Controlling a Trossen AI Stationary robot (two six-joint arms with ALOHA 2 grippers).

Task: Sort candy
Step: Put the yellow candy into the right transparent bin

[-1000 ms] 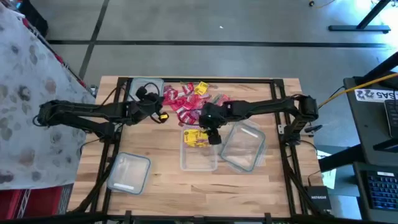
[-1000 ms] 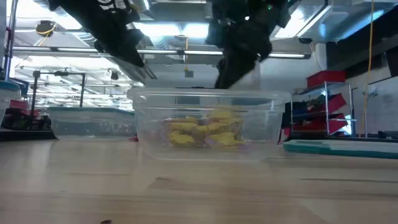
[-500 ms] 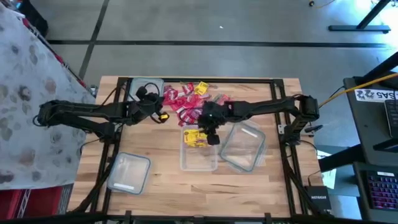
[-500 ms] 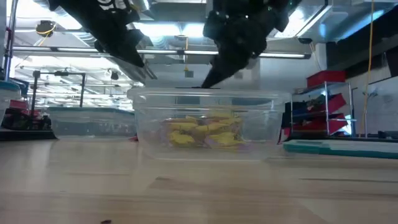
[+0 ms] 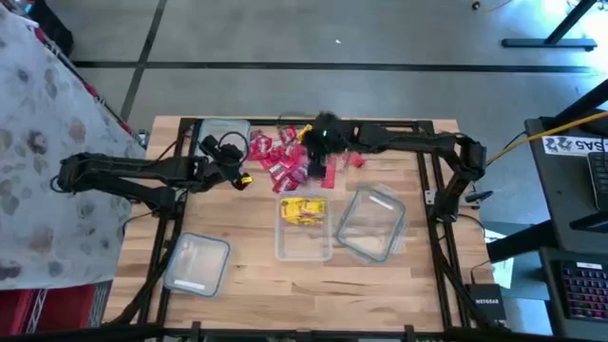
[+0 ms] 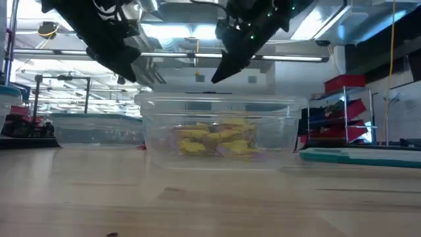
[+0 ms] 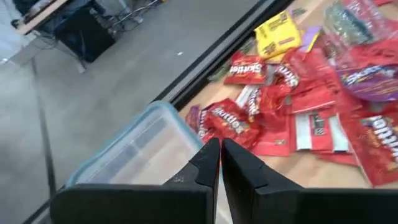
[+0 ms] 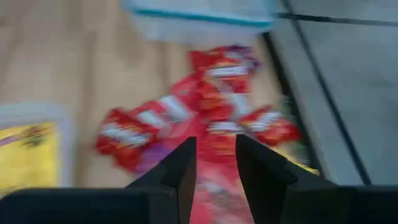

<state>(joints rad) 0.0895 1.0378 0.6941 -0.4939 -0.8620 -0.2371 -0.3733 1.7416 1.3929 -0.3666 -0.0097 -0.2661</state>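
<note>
The candy lies as a loose pile of red and pink packets (image 5: 280,160) with a few yellow ones (image 7: 278,36) on the far middle of the table. More yellow candy (image 5: 303,210) sits in a clear tub (image 5: 304,245) nearer the front. My right gripper (image 8: 214,155) hovers open over the pile's right part (image 5: 316,157), red packets showing past its fingers. My left gripper (image 7: 221,157) is shut with nothing between its fingers, at the pile's left side (image 5: 243,176).
An empty clear tub with a blue rim (image 5: 223,133) stands at the far left by the pile. Another tub (image 5: 372,224) sits right of the yellow-candy tub, and a third (image 5: 198,263) near the front left. A black frame (image 5: 432,128) runs round the table.
My right gripper has left the space above the yellow-candy tub, gone toward the table's far edge and now hangs over the red pile. My left gripper has shifted a little toward the table's left edge. The candy and tubs lie as before.
</note>
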